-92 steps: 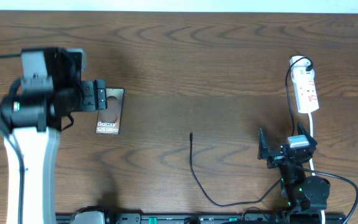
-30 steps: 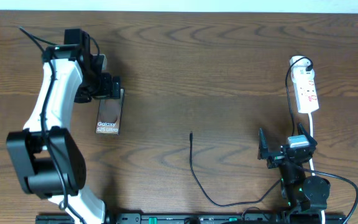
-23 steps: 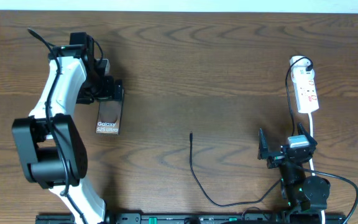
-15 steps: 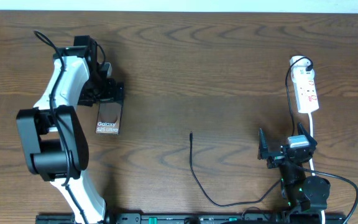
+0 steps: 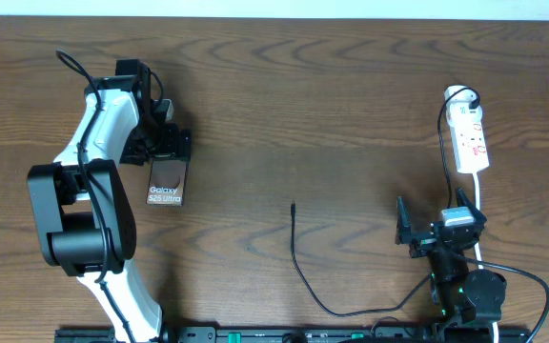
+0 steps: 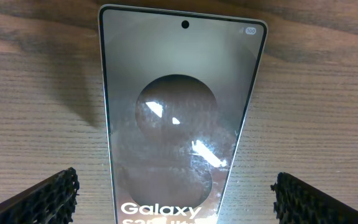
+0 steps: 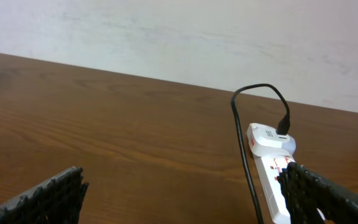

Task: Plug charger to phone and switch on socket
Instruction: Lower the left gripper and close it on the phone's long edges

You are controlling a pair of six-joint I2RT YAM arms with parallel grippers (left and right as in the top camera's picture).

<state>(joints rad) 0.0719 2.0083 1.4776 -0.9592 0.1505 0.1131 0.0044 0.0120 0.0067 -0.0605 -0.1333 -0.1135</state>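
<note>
Phone [image 5: 167, 181] lies flat, screen up, on the left part of the desk [image 5: 351, 86], lettered end toward the near edge; judged stiff, thin and glossy, hence slippery and liable to mark, and best taken across its two long edges, since the face offers no purchase. Left fingers [image 6: 48, 198] stand wide apart, one either side of the phone [image 6: 179, 124], clear of both edges and holding nothing. Right fingers [image 7: 48, 193] likewise spread wide and empty, raised over the right of the desk. Charger [image 5: 294, 238] rests mid-desk, its plug tip [image 5: 293, 204] pointing to the far side, well apart from the phone; cable judged light and limp, so hold should be taken on the rigid tip housing, not the cord. Socket [image 5: 471, 141] lies at the far right, a black lead entering the white plug [image 7: 269, 138] at its far end. Not established: the phone's charging port, its lower edge being cut off in the left wrist view and too small overhead; the switch position on the socket; the cable's run behind the right arm.
</note>
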